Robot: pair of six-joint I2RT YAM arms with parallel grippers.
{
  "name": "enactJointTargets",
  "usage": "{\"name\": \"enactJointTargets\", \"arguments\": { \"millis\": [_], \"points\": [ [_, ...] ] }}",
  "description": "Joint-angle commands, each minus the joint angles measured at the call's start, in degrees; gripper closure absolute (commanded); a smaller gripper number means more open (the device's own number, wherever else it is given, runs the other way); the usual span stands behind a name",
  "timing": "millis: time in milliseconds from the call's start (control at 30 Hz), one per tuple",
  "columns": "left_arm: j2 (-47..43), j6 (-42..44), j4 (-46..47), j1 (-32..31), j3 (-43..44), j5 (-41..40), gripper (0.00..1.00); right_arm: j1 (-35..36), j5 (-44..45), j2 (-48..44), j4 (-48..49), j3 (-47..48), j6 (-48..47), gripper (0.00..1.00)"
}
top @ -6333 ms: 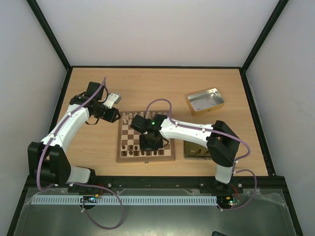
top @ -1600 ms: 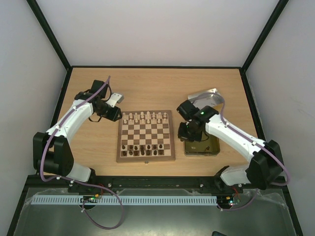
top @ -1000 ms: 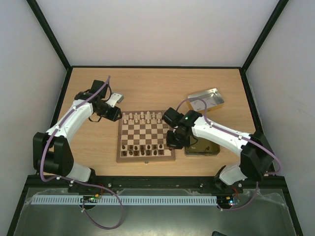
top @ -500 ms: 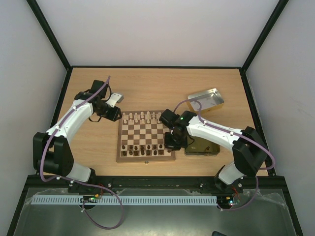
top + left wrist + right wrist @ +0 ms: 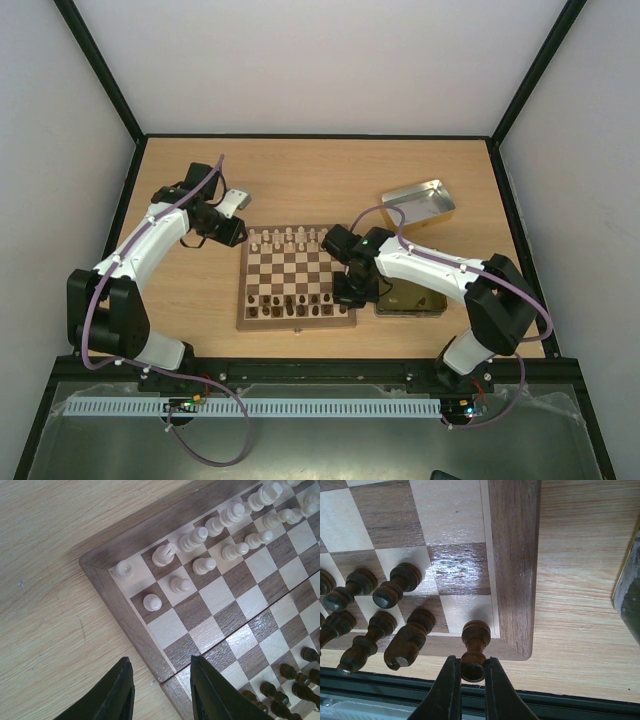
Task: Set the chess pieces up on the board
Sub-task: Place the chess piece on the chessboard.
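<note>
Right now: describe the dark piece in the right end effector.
The dark brown turned wooden chess piece is glossy, with a flared ringed base, narrow waist and rounded top. The right end effector pinches its top. It stands about upright over the pale corner square of the square wooden chessboard, apart from its neighbour; base contact unclear.

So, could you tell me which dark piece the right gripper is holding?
The dark piece at the board's corner, its head pinched in the right gripper; the others stand free.
</note>
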Motion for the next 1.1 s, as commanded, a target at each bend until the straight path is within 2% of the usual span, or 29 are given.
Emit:
{"name": "enactJointTargets", "arguments": {
  "millis": [0, 200, 433, 1067],
  "points": [
    [-1.6, 0.6, 0.0, -0.3, -0.1, -0.2, 0.67, 0.4, 0.0, 0.5, 0.6, -0.8, -0.6, 0.97],
    [-1.7, 0.6, 0.1, -0.3, -0.3, -0.2, 0.67, 0.5, -0.3, 0.8, 1.2, -0.8, -0.5, 0.96],
    [-2.2, 0.7, 0.1, -0.3, -0.6, -0.3, 0.67, 0.5, 0.2, 1.0, 0.9, -0.7, -0.5, 0.87],
    [-1.9, 0.6, 0.2, -0.3, -0.5, -0.3, 0.67, 1.0, -0.7, 1.2, 1.3, 0.5, -0.9, 0.82]
  ]
}}
